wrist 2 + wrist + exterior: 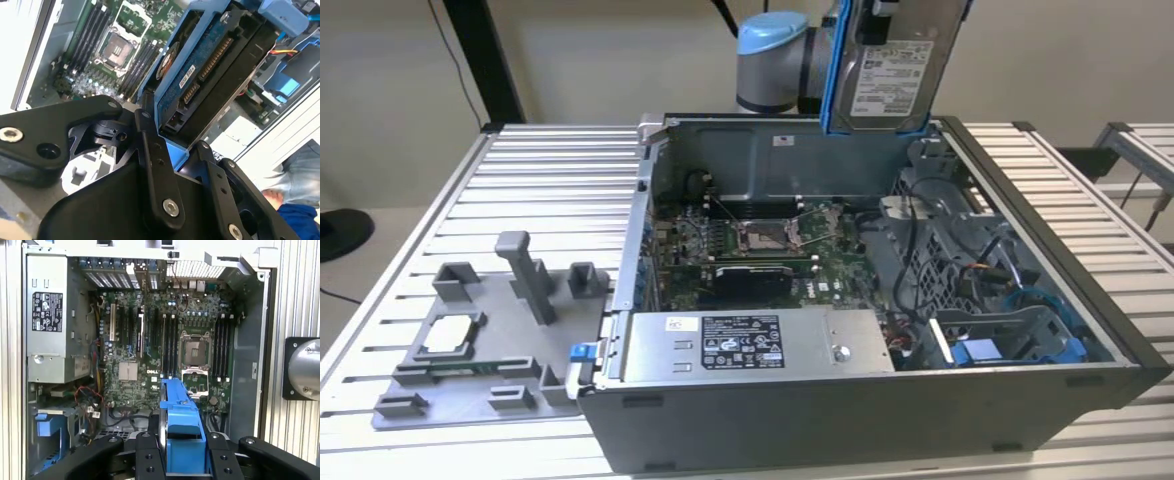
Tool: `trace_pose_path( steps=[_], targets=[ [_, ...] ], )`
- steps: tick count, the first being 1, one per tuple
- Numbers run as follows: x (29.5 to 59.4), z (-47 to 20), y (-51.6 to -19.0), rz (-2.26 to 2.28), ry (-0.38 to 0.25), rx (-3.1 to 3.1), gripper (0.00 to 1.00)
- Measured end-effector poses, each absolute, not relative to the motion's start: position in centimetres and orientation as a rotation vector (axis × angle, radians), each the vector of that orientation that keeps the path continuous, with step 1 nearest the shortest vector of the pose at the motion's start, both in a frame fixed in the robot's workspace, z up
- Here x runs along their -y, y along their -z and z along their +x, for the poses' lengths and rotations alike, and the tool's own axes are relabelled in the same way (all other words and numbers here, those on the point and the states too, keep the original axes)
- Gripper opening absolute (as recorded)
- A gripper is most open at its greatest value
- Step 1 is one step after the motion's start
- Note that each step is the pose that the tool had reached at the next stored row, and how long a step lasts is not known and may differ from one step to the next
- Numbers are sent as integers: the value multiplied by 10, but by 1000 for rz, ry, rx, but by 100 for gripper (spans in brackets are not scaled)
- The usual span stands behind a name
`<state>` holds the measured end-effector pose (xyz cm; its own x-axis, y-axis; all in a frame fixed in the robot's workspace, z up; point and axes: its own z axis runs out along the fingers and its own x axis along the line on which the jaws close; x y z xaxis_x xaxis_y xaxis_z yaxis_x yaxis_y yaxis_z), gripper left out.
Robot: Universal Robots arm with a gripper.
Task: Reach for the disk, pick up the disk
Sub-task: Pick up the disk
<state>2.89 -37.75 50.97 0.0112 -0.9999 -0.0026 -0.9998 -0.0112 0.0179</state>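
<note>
The disk (897,70), a silver-grey drive with a white label and a blue bracket along its edge, hangs upright in the air above the back wall of the open computer case in the exterior view. In the second wrist view its circuit-board side (200,65) faces the camera. My gripper (177,152) is shut on the disk's blue bracket (181,415), with a black finger (147,457) on each side of it. The disk is lifted clear of the case.
The open computer case (1067,300) lies on a slatted metal table, showing its motherboard (761,240), a long grey box with a sticker (747,345) and a blue drive bay (1014,340). A grey fixture tray (520,390) stands at the exterior view's left. A person's sleeve (295,215) is nearby.
</note>
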Motion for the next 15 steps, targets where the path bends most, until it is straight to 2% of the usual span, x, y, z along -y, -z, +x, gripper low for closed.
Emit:
trace_pose_path(
  steps=[15],
  targets=[
    [377,70,-510,2226,23,2201,0]
  ],
)
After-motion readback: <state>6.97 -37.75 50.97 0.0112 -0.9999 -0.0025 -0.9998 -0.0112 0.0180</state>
